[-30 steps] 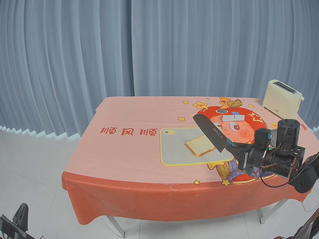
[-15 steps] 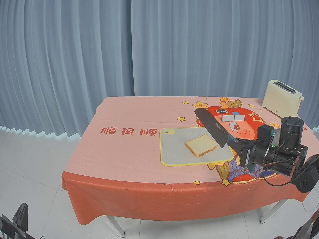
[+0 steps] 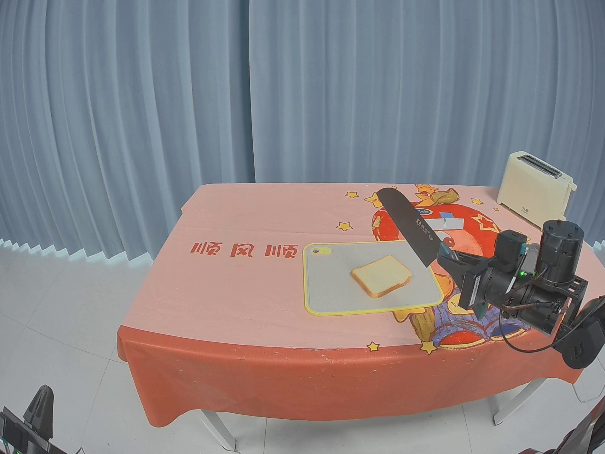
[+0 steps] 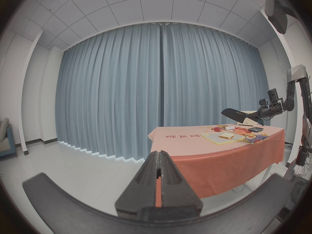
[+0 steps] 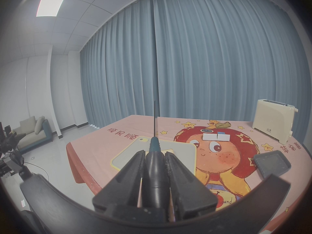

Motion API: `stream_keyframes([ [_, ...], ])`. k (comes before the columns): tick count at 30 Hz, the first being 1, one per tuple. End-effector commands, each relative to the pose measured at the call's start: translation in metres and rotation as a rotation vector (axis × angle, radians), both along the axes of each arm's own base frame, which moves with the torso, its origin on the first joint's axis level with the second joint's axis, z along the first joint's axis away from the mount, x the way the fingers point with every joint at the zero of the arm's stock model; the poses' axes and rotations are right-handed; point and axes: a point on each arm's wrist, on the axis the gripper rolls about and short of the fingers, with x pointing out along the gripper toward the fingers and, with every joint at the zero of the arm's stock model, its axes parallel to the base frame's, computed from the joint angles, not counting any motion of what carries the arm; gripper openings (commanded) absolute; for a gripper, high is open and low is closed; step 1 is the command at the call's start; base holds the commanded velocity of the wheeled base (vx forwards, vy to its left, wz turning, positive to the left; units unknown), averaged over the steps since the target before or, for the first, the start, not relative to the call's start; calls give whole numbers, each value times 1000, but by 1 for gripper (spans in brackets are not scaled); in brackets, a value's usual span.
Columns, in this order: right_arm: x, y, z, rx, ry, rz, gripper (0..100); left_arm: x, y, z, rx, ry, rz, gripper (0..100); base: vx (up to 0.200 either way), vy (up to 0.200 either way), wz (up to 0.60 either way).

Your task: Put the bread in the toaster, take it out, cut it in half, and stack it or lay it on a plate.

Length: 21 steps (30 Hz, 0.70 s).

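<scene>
A bread slice [image 3: 381,275] lies flat on the grey, yellow-edged cutting board [image 3: 328,285] near the table's middle. My right gripper [image 3: 455,265] is shut on the handle of a dark knife [image 3: 409,225], whose blade slants up over the board's right end, clear of the bread. In the right wrist view the gripper [image 5: 154,153] clamps the knife handle [image 5: 153,145], with the blade seen edge-on. The cream toaster [image 3: 535,187] stands at the far right corner. My left gripper [image 4: 158,182] is shut and empty, low and well off the table's left side.
A dark grey square plate [image 5: 272,163] lies on the tablecloth near the right edge, in front of the toaster [image 5: 274,119]. Two small white blocks [image 3: 442,223] sit behind the board. Blue curtains hang behind the table [image 3: 252,297].
The right gripper has lifted the knife and drawn it back to the right. The blade, which overlapped the bread, now stands higher and clear of it.
</scene>
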Motion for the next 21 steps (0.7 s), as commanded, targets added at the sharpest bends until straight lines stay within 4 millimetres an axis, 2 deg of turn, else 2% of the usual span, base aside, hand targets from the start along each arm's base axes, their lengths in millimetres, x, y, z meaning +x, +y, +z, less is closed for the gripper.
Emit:
stream_keyframes([
  [1,-1,2,-1,8,7,5,0,0,0,-5,6,2,-3,0,0,0,0],
  [13,-5,2,-6,-2,25,12,0,0,0,-5,21,2,-3,0,0,0,0],
  [21,-4,0,-7,-69,-2,26,0,0,0,-5,20,2,-3,0,0,0,0],
])
